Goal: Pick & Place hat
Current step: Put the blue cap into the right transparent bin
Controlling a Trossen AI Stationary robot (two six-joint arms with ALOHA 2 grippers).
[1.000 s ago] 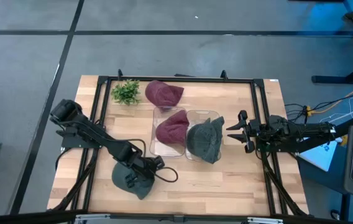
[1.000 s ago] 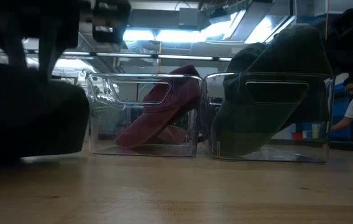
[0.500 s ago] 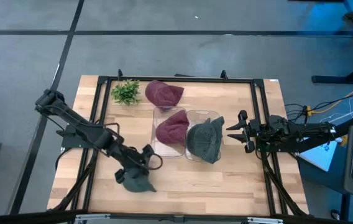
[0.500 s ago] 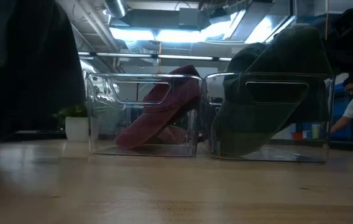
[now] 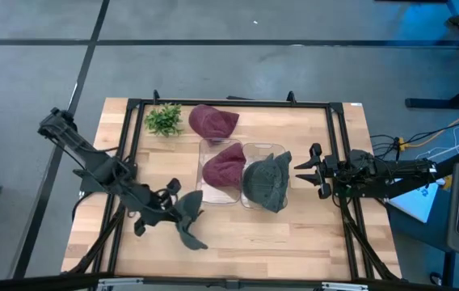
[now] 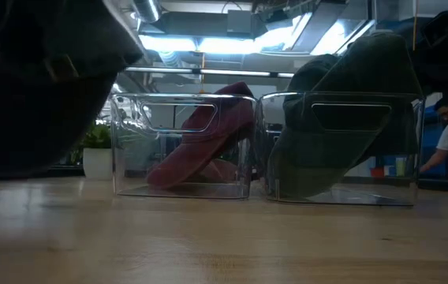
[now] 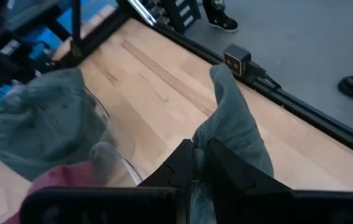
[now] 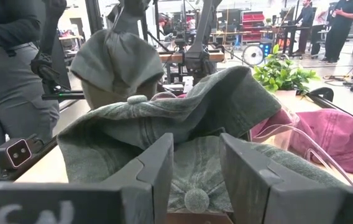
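the left gripper [image 5: 178, 217] is clenched on a grey-green hat [image 5: 187, 221], pinching a fold of its cloth between its dark fingers [image 7: 217, 167]. the hat hangs from the gripper above the wooden table [image 5: 310, 218], lifted clear of the surface, at the table's front left, a short way in front of and to the left of the two clear bins. in the left wrist view the cloth [image 7: 235, 127] stands up past the fingers with bare wood behind it. in the low view the held hat [image 6: 35, 79] is a large dark mass filling the near left corner.

the landmark is the pair of clear bins at the table's middle, side by side and touching. the left clear bin [image 5: 205, 192] holds a maroon hat [image 5: 224, 166]. the right clear bin [image 5: 271, 148] holds a second grey-green hat [image 5: 267, 183], which spills over the bin's front edge.

behind the bins, toward the far edge, a second maroon hat [image 5: 212, 121] lies on the table, and a small green plant [image 5: 164, 120] stands just beside it on its left.

the right gripper [image 5: 306, 171] hovers to the right of the bins, near the right bin, its fingers [image 8: 158, 163] spread apart and holding nothing.

a person [image 8: 12, 74] stands in the room beyond the table.
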